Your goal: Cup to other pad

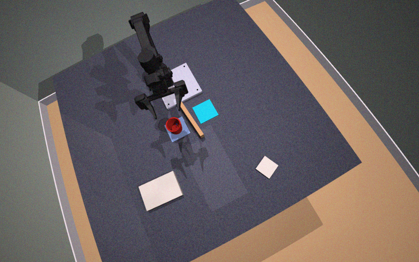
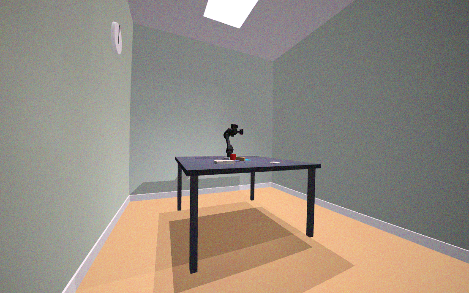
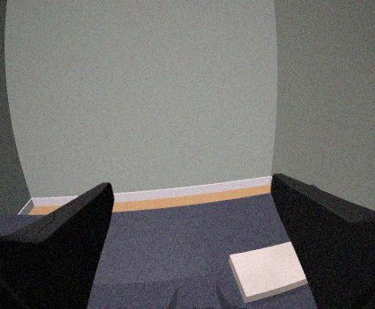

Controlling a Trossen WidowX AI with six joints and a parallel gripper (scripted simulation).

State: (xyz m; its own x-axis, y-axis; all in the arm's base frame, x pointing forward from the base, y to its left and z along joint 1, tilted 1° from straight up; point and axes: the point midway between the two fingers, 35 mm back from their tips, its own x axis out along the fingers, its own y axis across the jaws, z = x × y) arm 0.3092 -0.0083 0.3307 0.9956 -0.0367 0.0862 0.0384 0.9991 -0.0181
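Observation:
A red cup (image 1: 174, 125) (image 2: 233, 156) stands upright on the blue pad (image 1: 185, 130). Small dark shapes show inside it, too small to tell apart. The cyan pad (image 1: 205, 111) (image 2: 247, 160) lies on the other side of a wooden bar (image 1: 192, 120) (image 2: 241, 158), with nothing on it. My gripper (image 1: 167, 113) (image 2: 243, 131) (image 3: 192, 187) is open and empty, high above the table. In the wrist view its fingers stand wide apart, and neither the cup nor the pads show there.
A thick pale block (image 1: 160, 191) (image 2: 224, 161) (image 3: 268, 270) lies on the dark table (image 1: 253, 97) beyond the cup. A small pale square (image 1: 267, 167) (image 2: 274, 162) lies farther right. A white plate (image 1: 188, 79) with dark dots is under the arm.

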